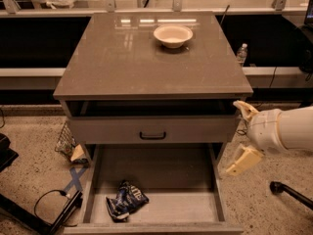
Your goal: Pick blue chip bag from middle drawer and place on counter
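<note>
The blue chip bag (pixel 126 200) lies crumpled on the floor of the pulled-out middle drawer (pixel 171 175), near its front left corner. The counter (pixel 137 62) is the glossy grey-brown top of the cabinet. My gripper (pixel 243 136) hangs off the cabinet's right side, level with the drawer front above the open drawer. It is open and empty, with one pale finger (pixel 244 109) up by the counter's edge and the other (pixel 243 160) lower, just outside the drawer's right wall. The bag is far to its lower left.
A pale round bowl (pixel 172 35) sits at the back of the counter. A grey drawer front with a black bar handle (pixel 152 135) sits above the open drawer, under a dark slot. Cables and litter (pixel 68 146) lie on the floor at left. A water bottle (pixel 241 54) stands behind at right.
</note>
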Motion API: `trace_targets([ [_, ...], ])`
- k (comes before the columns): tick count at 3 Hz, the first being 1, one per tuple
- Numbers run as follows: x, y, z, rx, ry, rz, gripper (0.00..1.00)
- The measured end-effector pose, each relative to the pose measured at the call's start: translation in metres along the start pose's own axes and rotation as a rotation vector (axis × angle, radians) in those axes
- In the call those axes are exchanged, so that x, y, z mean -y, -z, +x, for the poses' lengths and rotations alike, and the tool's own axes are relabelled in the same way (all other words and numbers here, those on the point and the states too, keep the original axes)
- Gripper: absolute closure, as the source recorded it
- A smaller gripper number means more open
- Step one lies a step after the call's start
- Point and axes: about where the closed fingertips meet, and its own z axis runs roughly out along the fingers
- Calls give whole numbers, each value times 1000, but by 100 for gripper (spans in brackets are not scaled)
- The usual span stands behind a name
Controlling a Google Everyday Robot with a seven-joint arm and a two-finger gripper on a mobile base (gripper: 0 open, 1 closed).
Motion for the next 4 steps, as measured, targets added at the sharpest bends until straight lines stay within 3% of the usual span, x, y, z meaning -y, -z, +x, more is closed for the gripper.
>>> trace_targets([
  [1,-34,-65,9,75,-45,-50,0],
  [2,-82,-152,9,158,-57,-113,0],
  [3,-116,-255,4,256,-82,-142,0],
  [4,-133,-320,-1,290,-96,-157,0],
])
